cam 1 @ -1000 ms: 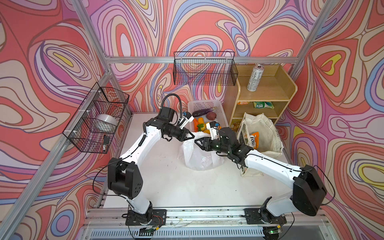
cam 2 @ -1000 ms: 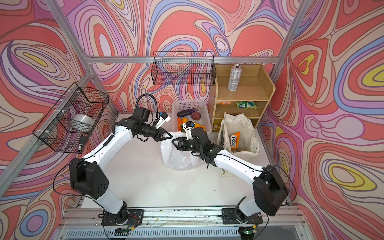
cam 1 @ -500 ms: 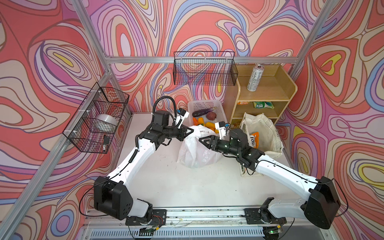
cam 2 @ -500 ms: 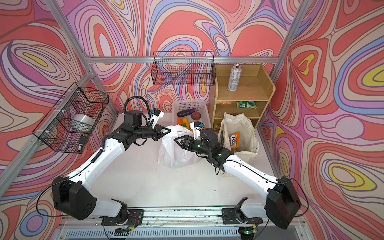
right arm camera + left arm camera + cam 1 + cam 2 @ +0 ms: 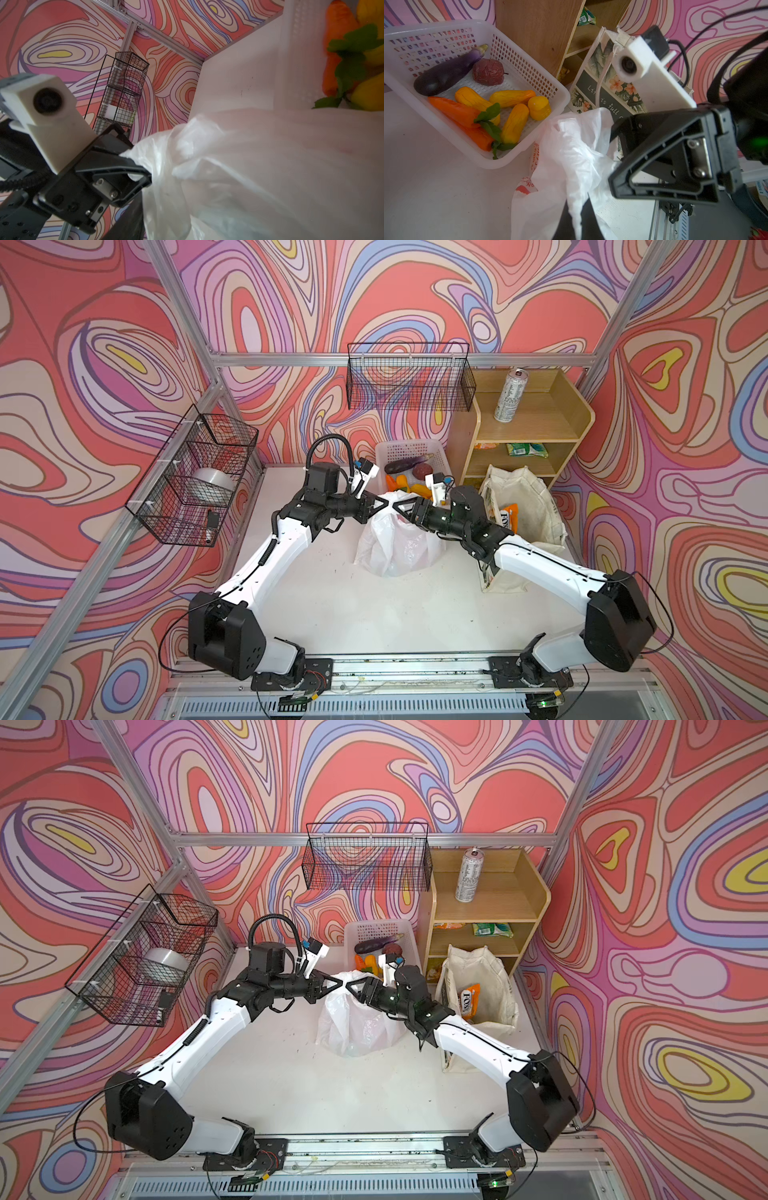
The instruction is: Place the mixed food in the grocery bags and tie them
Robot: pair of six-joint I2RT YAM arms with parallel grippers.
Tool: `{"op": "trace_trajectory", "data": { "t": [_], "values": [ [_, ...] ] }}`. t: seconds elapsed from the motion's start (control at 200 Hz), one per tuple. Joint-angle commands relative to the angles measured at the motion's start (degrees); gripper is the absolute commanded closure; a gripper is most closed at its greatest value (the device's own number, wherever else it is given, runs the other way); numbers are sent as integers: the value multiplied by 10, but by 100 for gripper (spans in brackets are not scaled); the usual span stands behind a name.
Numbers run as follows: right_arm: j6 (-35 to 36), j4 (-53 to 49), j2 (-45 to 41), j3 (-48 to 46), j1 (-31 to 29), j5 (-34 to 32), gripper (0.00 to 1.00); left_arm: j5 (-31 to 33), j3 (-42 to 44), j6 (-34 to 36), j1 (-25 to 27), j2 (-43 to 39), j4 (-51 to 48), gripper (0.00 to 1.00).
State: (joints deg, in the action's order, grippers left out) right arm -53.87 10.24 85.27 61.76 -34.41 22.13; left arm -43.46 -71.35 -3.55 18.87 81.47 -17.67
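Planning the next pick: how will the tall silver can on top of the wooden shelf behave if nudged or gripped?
The tall silver can stands upright, narrow-based, on the wooden shelf: probably tips easily. On its side, the round body would likely roll. Smooth metal may slip.

— What do the arms look like?
— The left arm [image 5: 266,564] and right arm [image 5: 540,568] have white shells, black joint housings and big black shoulder blocks [image 5: 224,639], at seven and five o'clock in a top view.
— Cables?
— A black ribbed hose [image 5: 331,436] arcs off the left arm. The left pincer [image 5: 383,503] and right pincer [image 5: 395,506] are black, with triangular open-frame fingers [image 5: 664,192], silver screws [image 5: 699,172] and a white camera block [image 5: 643,68].
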Motion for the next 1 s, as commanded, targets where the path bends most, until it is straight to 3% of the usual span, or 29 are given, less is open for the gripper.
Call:
{"op": "trace_trajectory", "data": {
  "t": [0.0,0.235,0.606,0.826,0.992],
  "values": [
    [10,23,25,41,16,12,41,-21,11,12,7,-7,18,100],
    [-8,4,13,24,22,31,41,42,54,-13,18,-34,88,100],
    [-58,-90,-122,-27,20,18,40,219,80,54,73,-62,106,100],
    [-124,-59,-118,-33,-8,-1,40,243,81,67,87,-63,108,100],
    [-193,31,-72,-42,-25,-3,39,243,82,67,92,-64,110,100]
  ]
}}
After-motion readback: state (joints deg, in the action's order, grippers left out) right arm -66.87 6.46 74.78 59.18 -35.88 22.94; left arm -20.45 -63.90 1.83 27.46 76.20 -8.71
